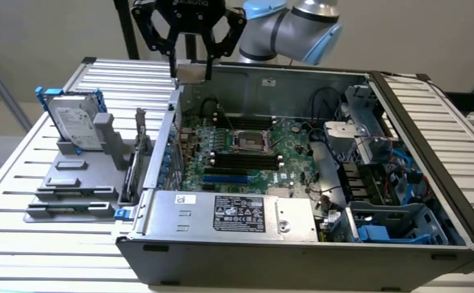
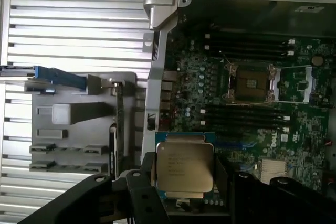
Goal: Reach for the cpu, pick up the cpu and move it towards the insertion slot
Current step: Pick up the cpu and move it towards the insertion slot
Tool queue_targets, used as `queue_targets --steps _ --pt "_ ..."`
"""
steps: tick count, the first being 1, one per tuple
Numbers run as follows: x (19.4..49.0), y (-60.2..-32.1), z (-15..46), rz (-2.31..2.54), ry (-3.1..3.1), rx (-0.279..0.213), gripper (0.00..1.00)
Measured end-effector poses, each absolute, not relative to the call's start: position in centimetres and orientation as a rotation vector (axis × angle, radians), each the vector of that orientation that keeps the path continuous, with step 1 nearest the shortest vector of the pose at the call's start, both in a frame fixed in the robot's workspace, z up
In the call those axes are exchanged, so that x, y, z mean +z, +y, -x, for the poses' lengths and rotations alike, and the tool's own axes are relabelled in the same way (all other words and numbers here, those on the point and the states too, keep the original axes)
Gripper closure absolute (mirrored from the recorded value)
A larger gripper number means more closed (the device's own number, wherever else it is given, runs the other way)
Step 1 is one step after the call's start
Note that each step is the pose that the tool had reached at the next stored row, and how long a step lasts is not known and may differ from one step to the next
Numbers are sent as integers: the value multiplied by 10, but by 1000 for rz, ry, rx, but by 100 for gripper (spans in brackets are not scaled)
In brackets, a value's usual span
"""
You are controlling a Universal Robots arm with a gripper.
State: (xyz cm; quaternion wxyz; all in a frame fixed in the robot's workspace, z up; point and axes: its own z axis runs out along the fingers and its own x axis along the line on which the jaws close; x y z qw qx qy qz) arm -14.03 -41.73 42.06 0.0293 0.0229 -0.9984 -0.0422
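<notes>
One tool point(image 1: 192, 72) is gripping the cpu point(image 2: 185, 167) between its fingers, hovering above the computer case's point(image 1: 302, 244) back corner, well apart from the insertion slot point(image 1: 249, 140).

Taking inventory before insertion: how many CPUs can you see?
1. The cpu is held in the gripper, above a corner of the case, apart from the slot, which looks empty. Others could be hidden.

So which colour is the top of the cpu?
Silvery-white metal, on a green-blue edge; the cpu shows best in the wrist view.
</notes>
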Motion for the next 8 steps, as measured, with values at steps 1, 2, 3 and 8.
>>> queue_targets --steps 1,2,3,8 --pt "419 -416 136 -71 -3080 -130 45" --pt "417 -414 131 -71 -3079 -130 45" --pt "415 -411 127 -71 -3079 -130 45" --pt "406 -396 107 -71 -3079 -130 45"
